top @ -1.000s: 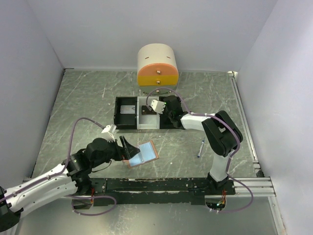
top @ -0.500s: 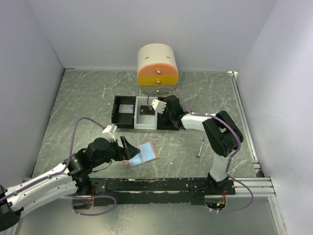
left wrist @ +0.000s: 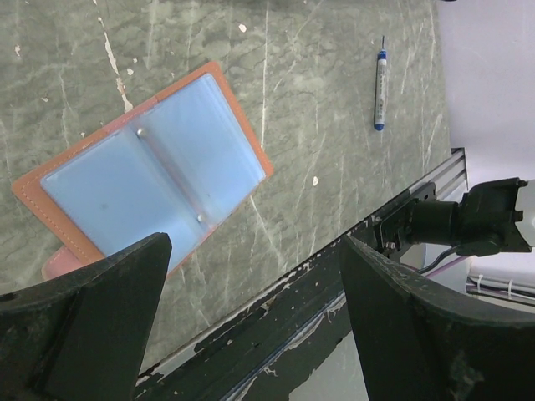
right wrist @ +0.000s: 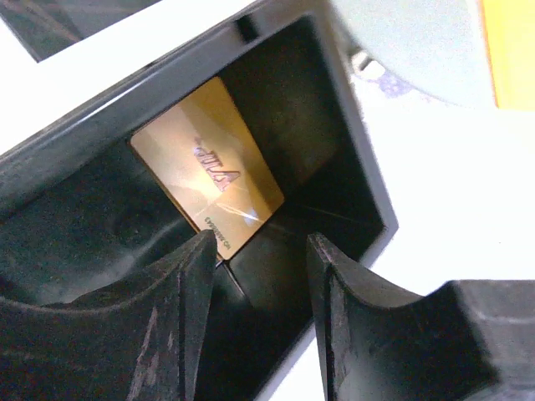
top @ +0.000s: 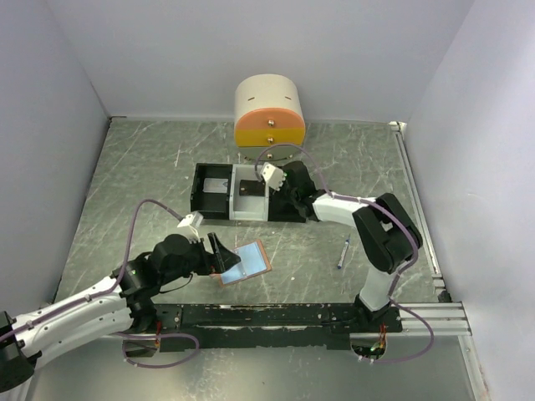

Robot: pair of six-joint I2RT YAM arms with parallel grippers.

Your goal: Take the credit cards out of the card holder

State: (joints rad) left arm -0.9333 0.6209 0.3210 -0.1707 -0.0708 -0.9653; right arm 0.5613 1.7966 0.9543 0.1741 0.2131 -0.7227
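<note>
Card (right wrist: 207, 171), orange-gold, flat in black tray (right wrist: 347, 159) just beyond right gripper (right wrist: 261, 251); jaws parted, empty.

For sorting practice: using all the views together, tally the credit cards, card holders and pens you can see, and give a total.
Credit cards: 3 (grey card, black card, orange-gold card)
Card holder: 1
Pen: 1
Total: 5

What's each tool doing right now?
Left tool: open, empty, by the wallet.
Right tool: open, empty; gold card lies in the tray.
</note>
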